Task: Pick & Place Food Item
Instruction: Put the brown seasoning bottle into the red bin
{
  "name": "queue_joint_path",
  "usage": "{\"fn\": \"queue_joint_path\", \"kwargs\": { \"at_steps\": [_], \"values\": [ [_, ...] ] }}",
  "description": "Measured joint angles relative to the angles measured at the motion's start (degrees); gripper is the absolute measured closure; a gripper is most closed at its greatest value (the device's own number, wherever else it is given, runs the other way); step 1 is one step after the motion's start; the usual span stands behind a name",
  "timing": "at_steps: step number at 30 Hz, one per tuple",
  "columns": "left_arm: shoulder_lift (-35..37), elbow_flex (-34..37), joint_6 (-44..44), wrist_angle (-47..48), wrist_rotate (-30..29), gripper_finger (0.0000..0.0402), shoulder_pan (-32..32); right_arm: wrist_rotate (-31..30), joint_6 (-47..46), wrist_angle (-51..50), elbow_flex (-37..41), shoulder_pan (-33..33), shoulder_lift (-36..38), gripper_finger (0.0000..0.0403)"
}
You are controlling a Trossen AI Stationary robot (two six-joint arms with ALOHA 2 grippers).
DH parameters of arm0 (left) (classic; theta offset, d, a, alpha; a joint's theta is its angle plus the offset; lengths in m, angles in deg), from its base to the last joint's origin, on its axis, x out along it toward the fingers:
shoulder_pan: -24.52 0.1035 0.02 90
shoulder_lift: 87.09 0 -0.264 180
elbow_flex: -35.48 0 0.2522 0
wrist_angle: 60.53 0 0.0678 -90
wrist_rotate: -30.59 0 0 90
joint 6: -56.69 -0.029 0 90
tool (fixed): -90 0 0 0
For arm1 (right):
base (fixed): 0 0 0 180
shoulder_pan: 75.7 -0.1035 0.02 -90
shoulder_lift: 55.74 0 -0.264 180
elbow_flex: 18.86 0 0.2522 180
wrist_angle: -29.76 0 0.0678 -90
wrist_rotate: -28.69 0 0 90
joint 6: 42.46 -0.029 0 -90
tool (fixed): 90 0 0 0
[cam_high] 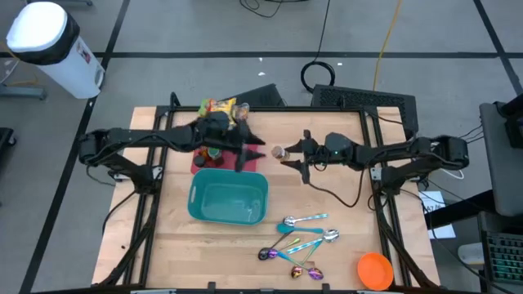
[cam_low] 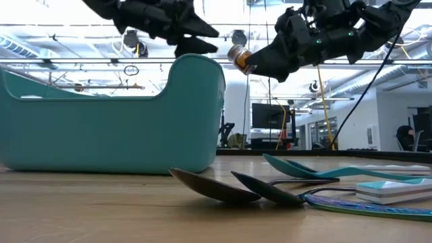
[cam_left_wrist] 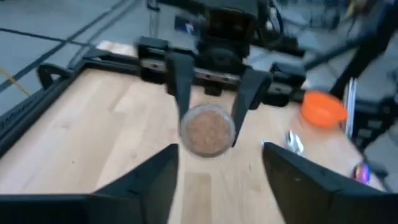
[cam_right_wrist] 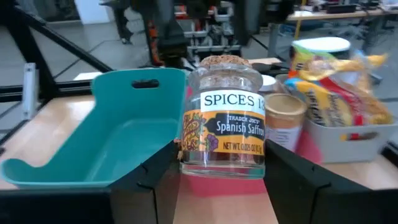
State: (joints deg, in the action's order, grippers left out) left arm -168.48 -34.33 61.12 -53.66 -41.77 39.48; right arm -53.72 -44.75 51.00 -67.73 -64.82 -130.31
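Observation:
A small glass jar [cam_right_wrist: 224,124] with a cork lid and a "Spanish Saffron" label is held by my right gripper [cam_right_wrist: 224,171] above the table, just past the far right corner of the teal bin [cam_high: 229,200]. It shows small in the high view [cam_high: 279,152] and in the low view [cam_low: 237,56]. My left gripper [cam_left_wrist: 217,180] is open and empty, a short way to the jar's left [cam_high: 252,151], its fingers pointing at the cork lid [cam_left_wrist: 207,132]. My right gripper pinches the jar's glass sides near its base [cam_right_wrist: 186,163] between its two fingers [cam_right_wrist: 155,180]. The fingers come roughly level from the table's right and lie along the jar. The jar is lifted clear, tipped over, its cork lid toward the table's left.
A red tray [cam_high: 200,163] at the far side holds a tan-lidded jar, and a grey basket of snack bags [cam_right_wrist: 339,93] stands beyond the tray. Several spoons [cam_high: 302,237] and an orange bowl [cam_high: 374,269] lie near the front right.

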Motion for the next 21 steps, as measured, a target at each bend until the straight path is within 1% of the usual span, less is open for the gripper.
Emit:
{"fn": "queue_joint_path", "kwargs": {
  "at_steps": [4, 8, 11, 16, 21],
  "values": [
    [-2.51, -5.14, -4.31, 5.64, -2.11, 0.0107, -3.48, -0.09, -0.08, 0.69, 0.02, -1.05, -0.41, 0.0224],
    [-4.54, -6.98, -5.19, 6.87, -3.24, 0.0078, -4.86, -0.45, -0.24, 2.47, 0.0, -2.0, -0.43, 0.0224],
    [-5.51, -7.26, -4.77, 6.95, -3.33, 0.0072, -5.03, -0.31, -0.02, 4.91, -0.26, -3.14, -0.63, 0.0224],
    [-6.16, -7.28, -4.28, 6.75, -5.55, 0.0073, -4.74, -0.42, 0.46, 4.18, -2.28, -4.38, -3.7, 0.0224],
    [-6.08, -7.28, -3.66, 6.46, -5.57, 0.009, -4.75, -0.11, 0.65, 4.16, -3.9, -4.62, -7.01, 0.0224]
  ]
}}
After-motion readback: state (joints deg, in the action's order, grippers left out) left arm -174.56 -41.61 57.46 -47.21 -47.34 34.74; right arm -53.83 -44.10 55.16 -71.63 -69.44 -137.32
